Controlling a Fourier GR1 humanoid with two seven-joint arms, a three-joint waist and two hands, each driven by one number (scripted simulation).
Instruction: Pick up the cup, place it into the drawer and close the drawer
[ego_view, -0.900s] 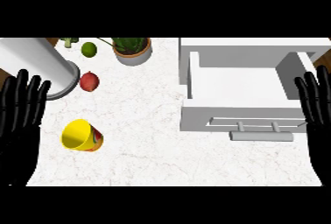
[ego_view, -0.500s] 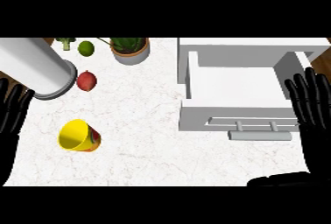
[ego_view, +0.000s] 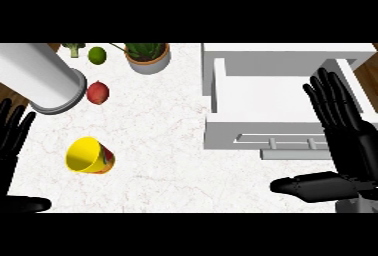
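- My left hand (ego_view: 12, 131) is cut by the left edge of the view. Only straight fingers pointing far and the tip of the thumb near the lower left corner show, and the palm is out of sight.
- My right hand (ego_view: 353, 145) runs off the right edge, so its outer side is lost. Its fingers cover part of the right wall of the drawer (ego_view: 266, 97).
- A large pale cylinder (ego_view: 40, 75) at far left is cut by the top of the view, so I cannot tell what it is.
- The potted plant (ego_view: 148, 56) at the far edge shows only its pot and its lower leaves.
- My right hand is open and holds nothing. Its fingers are straight and spread, pointing far, and the thumb juts left over the desk (ego_view: 170, 150), near of the drawer front.
- My left hand is open too, with fingers up, resting at the left edge.
- The cup (ego_view: 88, 156) is yellow inside. It stands upright on the desk at near left, its mouth up, well apart from both hands and from the drawer.
- The drawer stands pulled open at right, with its handle (ego_view: 284, 142) on the near front.
- A red fruit (ego_view: 97, 92) sits just beside the cylinder. A green fruit (ego_view: 97, 54) lies farther back, left of the plant.
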